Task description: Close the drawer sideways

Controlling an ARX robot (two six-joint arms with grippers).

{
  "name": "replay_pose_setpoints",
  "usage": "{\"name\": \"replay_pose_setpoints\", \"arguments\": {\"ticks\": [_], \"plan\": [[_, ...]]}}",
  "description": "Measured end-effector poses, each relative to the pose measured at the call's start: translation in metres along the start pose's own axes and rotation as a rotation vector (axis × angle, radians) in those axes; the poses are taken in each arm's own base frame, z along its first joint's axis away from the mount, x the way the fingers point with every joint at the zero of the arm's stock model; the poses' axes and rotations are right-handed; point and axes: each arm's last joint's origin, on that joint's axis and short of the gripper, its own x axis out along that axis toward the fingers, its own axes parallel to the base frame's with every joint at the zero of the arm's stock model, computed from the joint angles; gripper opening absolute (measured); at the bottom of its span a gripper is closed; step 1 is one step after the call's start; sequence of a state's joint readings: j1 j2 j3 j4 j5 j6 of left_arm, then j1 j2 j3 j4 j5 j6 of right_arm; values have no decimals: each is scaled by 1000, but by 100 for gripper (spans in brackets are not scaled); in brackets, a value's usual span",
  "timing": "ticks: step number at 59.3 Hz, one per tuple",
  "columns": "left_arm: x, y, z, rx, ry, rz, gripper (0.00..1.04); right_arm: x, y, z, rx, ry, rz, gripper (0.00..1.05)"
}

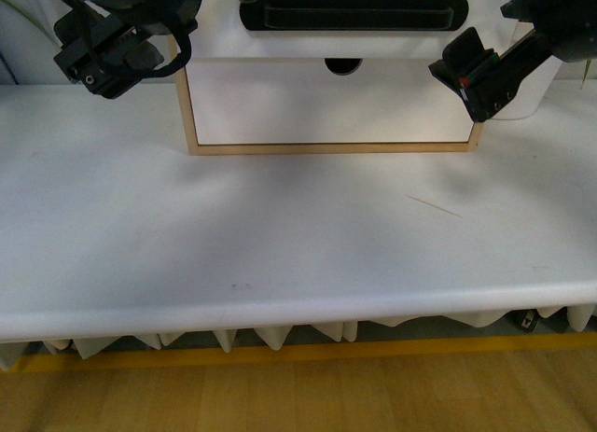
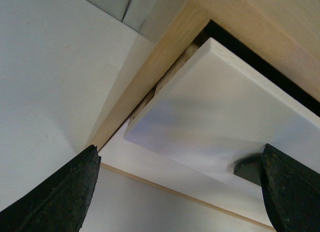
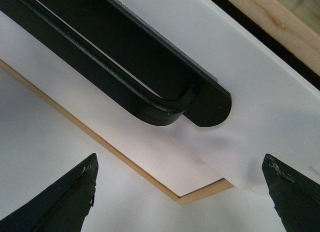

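White drawer (image 1: 216,42) w/ long black bar handle (image 1: 354,12) sits in the top slot of the light-wood cabinet (image 1: 326,148). Its front stands out from the frame, so it's partly open. Semicircular notch (image 1: 342,66) is in the top edge of the plain white front (image 1: 326,110) w/o handle that lies directly under the drawer.

L arm comes in from above at the drawer's left end. L gripper (image 1: 93,73) is raised off the table (image 1: 280,255), just beside the cabinet's left post. In the L wrist view the drawer's corner (image 2: 235,111) juts out of the wood frame (image 2: 165,61) w/ a dark gap behind it. Both black fingers (image 2: 65,197) are spread wide either side of that corner, gripping nothing, no contact visible.

R arm reaches in at the drawer's right end. R gripper (image 1: 464,82) is tilted toward the cabinet's right post, w/ a red patch on its body. R wrist view looks along the drawer face (image 3: 260,106), w/ the handle's rounded end (image 3: 200,104) close up. Fingers (image 3: 60,202) are set far apart, nothing btwn them. Can't tell if a tip touches the cabinet.

Thin pale sliver (image 1: 432,205) lies on the table in front of the drawer's right part.
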State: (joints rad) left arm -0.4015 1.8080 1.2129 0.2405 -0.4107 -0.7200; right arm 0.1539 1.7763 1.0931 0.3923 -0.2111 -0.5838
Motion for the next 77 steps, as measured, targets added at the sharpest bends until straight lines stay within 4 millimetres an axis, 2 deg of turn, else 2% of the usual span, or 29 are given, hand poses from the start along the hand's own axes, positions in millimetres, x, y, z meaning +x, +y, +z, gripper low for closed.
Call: {"name": "replay_pose_setpoints", "arguments": {"ticks": [13, 21, 32, 42, 49, 56, 61, 66, 77], "plan": [[14, -6, 3, -2, -5, 4, 99, 23, -13, 6, -5, 3, -13, 96], [17, -8, 4, -1, -5, 11, 99, 30, -16, 5, -1, 18, -19, 96], [18, -9, 4, 0, -7, 17, 99, 30, -18, 5, 13, 18, -20, 96], [11, -2, 6, -10, -11, 5, 99, 19, -17, 4, 12, 2, -31, 96], [0, 15, 1, 4, 5, 25, 99, -1, -15, -2, 21, 6, -39, 96], [-20, 33, -2, 13, 3, 56, 99, -33, -14, -9, 48, 11, -67, 96], [-46, 50, 2, 19, -27, 84, 99, -61, -13, -14, 81, 9, -89, 96], [-77, 71, 5, 24, -59, 111, 99, -102, -7, -27, 131, 15, -125, 96], [-128, 115, -7, 39, -59, 192, 99, -163, 9, -50, 211, 26, -187, 96]]}}
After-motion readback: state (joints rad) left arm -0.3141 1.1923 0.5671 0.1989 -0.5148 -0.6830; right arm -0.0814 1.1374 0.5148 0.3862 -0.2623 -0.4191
